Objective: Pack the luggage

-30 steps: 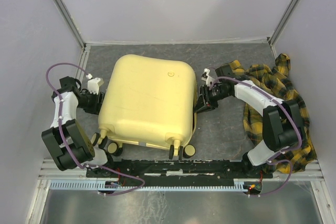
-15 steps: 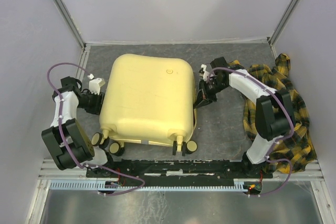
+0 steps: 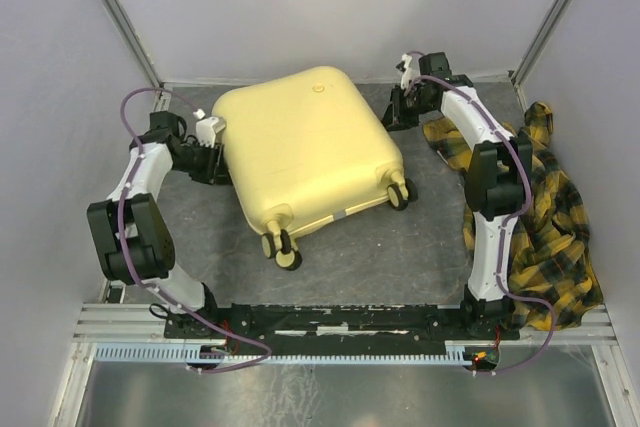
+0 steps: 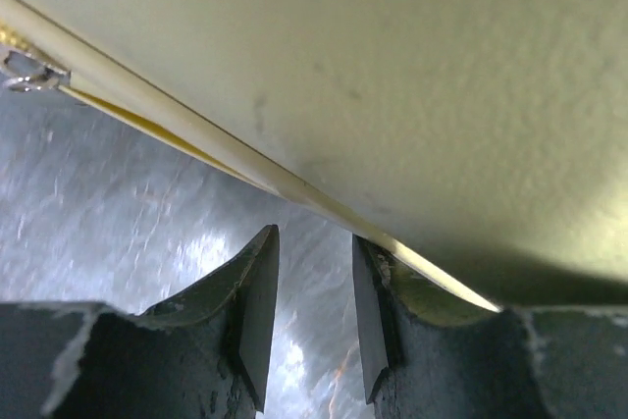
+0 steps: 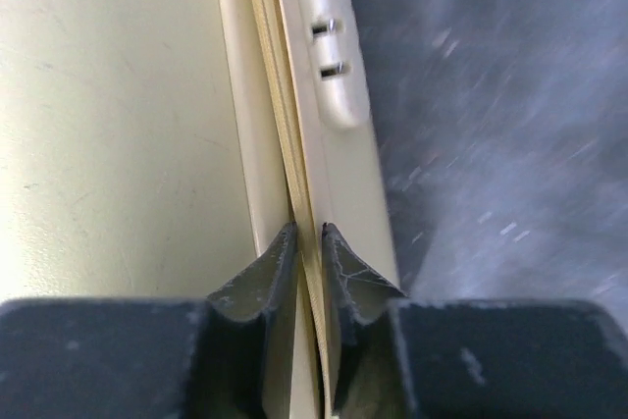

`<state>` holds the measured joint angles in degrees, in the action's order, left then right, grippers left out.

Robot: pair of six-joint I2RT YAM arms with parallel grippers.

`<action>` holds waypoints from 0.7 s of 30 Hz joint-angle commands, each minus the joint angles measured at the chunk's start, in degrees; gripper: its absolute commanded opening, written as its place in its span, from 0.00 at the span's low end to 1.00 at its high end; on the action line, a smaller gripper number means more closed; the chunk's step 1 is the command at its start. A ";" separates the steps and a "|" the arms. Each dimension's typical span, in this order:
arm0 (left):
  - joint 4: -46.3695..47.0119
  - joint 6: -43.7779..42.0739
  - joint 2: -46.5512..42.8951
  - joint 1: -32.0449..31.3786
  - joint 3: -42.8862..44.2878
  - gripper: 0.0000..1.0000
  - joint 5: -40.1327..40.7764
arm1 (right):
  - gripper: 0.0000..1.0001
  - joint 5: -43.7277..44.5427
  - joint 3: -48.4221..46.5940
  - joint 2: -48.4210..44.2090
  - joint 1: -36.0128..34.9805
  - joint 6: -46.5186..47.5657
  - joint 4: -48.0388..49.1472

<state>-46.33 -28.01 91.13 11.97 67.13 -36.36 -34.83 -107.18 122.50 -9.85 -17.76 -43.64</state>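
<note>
Grey matting (image 3: 430, 237) lies under us. Our right claw (image 5: 307, 233) pinches the thin seam edge of the luggage (image 3: 305, 142). Our left claw (image 4: 314, 237) stands narrowly parted and empty, just beside its rim. The luggage lies closed and askew mid-table, with a plaid shirt (image 3: 540, 217) to its right.

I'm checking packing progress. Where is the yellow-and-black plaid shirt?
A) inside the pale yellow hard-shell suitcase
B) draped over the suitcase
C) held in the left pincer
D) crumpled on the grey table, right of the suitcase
D: the yellow-and-black plaid shirt lies crumpled on the grey table, to the right of and outside the closed pale yellow hard-shell suitcase.
</note>
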 commanded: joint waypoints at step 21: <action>19.64 18.12 -9.15 -1.04 -5.98 0.61 -4.09 | 0.99 10.30 2.35 -29.91 4.99 33.32 -29.49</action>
<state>-32.36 -14.98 86.13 10.81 62.63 -38.09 -28.84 -112.44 100.49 -2.11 11.18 -66.65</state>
